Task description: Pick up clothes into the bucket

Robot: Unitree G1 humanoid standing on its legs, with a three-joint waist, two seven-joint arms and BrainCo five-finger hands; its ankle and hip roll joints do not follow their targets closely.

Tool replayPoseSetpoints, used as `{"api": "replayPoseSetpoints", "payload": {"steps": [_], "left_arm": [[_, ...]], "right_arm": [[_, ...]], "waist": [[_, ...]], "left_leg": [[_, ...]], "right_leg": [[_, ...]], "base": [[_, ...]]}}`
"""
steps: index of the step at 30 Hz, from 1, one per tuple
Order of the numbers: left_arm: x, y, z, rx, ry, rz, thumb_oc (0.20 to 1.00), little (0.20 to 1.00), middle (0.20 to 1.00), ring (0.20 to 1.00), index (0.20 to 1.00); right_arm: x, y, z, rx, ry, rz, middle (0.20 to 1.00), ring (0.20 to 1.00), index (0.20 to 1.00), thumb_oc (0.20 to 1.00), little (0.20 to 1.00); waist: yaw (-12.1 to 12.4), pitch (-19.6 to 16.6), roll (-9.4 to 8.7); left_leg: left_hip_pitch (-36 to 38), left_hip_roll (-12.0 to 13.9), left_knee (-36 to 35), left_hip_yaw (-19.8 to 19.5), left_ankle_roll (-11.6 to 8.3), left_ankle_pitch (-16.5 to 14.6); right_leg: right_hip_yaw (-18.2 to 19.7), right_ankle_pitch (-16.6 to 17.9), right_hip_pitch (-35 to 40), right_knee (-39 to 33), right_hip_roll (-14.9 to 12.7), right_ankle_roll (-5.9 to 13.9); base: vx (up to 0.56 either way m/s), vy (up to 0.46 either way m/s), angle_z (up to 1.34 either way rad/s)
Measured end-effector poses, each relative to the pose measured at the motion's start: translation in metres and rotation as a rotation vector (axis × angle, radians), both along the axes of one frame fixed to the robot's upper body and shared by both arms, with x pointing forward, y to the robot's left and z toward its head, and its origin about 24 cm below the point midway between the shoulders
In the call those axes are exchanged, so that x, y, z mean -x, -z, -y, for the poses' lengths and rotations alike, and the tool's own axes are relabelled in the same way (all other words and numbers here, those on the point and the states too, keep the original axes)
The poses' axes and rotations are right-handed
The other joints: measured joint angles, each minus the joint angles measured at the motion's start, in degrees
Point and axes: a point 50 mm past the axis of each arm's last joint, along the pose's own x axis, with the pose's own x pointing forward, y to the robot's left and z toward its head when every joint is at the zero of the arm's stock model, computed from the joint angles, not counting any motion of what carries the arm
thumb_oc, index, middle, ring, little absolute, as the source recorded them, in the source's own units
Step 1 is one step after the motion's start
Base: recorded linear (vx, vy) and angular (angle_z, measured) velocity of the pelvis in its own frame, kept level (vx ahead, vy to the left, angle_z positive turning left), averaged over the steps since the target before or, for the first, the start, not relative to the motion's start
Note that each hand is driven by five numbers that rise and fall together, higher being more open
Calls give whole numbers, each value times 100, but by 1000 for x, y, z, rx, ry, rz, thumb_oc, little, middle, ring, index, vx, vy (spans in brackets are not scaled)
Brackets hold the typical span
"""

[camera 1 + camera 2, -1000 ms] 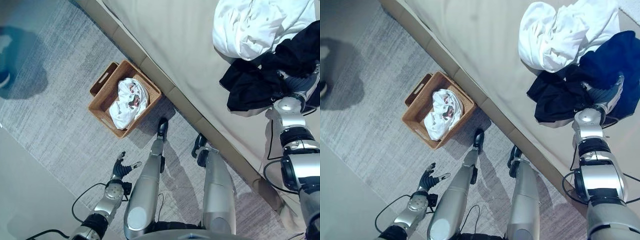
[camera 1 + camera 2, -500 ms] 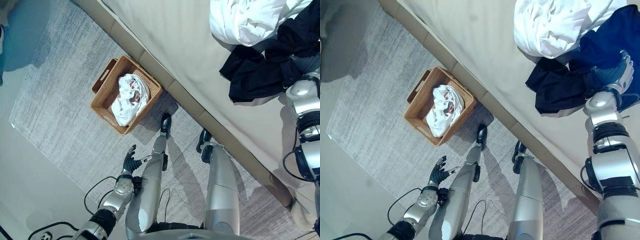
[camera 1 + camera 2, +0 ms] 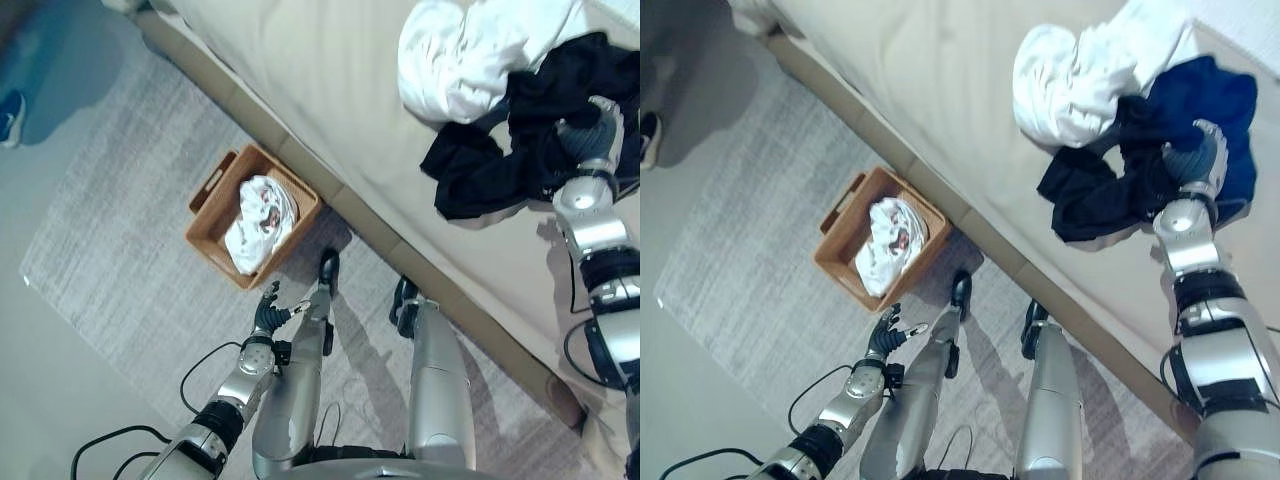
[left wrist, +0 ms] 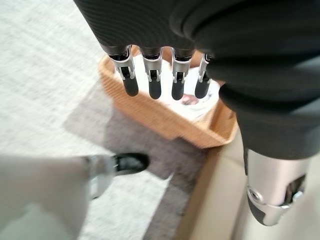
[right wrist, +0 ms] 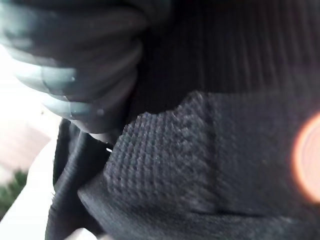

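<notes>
A dark garment (image 3: pixel 487 170), black and navy, lies crumpled on the beige bed (image 3: pixel 330 80) at the right. My right hand (image 3: pixel 589 138) grips a bunch of it, and dark knit cloth (image 5: pixel 200 165) lies right against that hand in the right wrist view. A white garment (image 3: pixel 455 60) is heaped just beyond the dark one. On the floor by the bed stands a wicker basket (image 3: pixel 209 244) with a white cloth (image 3: pixel 261 214) in it. My left hand (image 3: pixel 268 312) hangs open low over the rug, short of the basket (image 4: pixel 165 120), holding nothing.
The bed's long padded edge (image 3: pixel 380 225) runs diagonally between the basket and the clothes. A grey rug (image 3: pixel 120 230) lies under the basket. A person's dark shoe (image 3: pixel 12 118) stands on the floor at the far left.
The camera has shifted. My right hand has closed on the dark garment and risen a little. My left hand has come somewhat nearer the basket.
</notes>
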Motion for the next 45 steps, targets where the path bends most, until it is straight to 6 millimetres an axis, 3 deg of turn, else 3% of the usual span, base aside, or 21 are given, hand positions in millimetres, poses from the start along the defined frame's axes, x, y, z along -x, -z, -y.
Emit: {"api": "replayPoseSetpoints", "payload": {"steps": [3,6,8,11,13,17,20,25,31,37,40,45], "left_arm": [[9,6,-17,-56,-10,-32,1000,1000,1000,1000,1000],[14,8,-31,-47,-58,-44,1000,1000,1000,1000,1000],[21,3,-41,-25,-93,-13,1000,1000,1000,1000,1000],[23,-4,-52,-36,-105,16,1000,1000,1000,1000,1000],[14,-24,-55,-37,-63,104,1000,1000,1000,1000,1000],[-2,-51,-57,-40,-19,208,1000,1000,1000,1000,1000],[-19,-85,-55,-40,35,344,1000,1000,1000,1000,1000],[-48,-132,-28,-57,241,493,1000,1000,1000,1000,1000],[-70,-185,21,-102,528,643,1000,1000,1000,1000,1000],[-75,-199,54,-147,682,668,1000,1000,1000,1000,1000],[-77,-199,66,-177,742,661,1000,1000,1000,1000,1000],[-76,-197,82,-161,800,645,1000,1000,1000,1000,1000]], "right_arm": [[13,19,9,-81,33,16,200,200,200,200,200],[21,23,14,-122,50,45,200,200,200,200,200],[34,44,19,-144,63,13,200,200,200,200,200],[45,63,22,-157,72,-34,200,200,200,200,200],[53,81,22,-168,63,-96,200,200,200,200,200],[54,91,11,-179,7,-131,200,200,200,200,200],[53,99,2,-186,-37,-164,200,200,200,200,200],[46,92,-17,-159,-165,-172,200,200,200,200,200],[32,76,-62,-68,-425,-195,200,200,200,200,200],[19,33,-97,51,-638,-143,200,200,200,200,200],[16,7,-111,103,-719,-84,200,200,200,200,200],[13,-18,-138,171,-830,-21,200,200,200,200,200]], "waist": [[-101,-96,-6],[-207,-163,1],[-189,-426,-35],[-230,-792,-74],[-209,-981,-128],[-270,-1302,-212],[-357,-1855,-352],[-394,-2329,-436],[-430,-2414,-399],[-561,-2474,-361],[-575,-2479,-354],[-685,-2486,-356]], "left_leg": [[646,-25,-43,31,153,-174],[1004,-8,-106,81,147,-214],[1352,48,-123,200,276,-396],[1590,50,-178,228,285,-473],[1930,89,-269,295,304,-476],[2383,161,-367,472,322,-568],[2650,228,-544,515,307,-613],[3146,286,-824,645,308,-641],[3517,285,-879,708,312,-695],[3679,281,-881,723,289,-726],[3710,284,-882,729,289,-725],[3808,298,-882,729,264,-743]], "right_leg": [[17,2,750,-331,35,173],[48,161,1202,-646,83,272],[80,186,1648,-995,151,356],[107,241,1963,-1265,194,424],[118,385,2378,-1573,261,442],[237,514,2900,-2013,365,499],[230,595,3269,-2429,458,545],[322,796,3830,-3070,566,595],[379,1033,4414,-3619,629,627],[378,1178,4717,-3923,643,638],[378,1263,4812,-4064,661,632],[374,1290,4957,-4156,680,624]], "base": [[123,95,-5],[130,89,-12],[167,73,-24],[112,48,-12],[118,43,-16],[97,6,-23],[73,-2,-9],[58,-2,-14],[47,-21,-7],[13,-9,-1],[0,0,0],[0,0,0]]}}
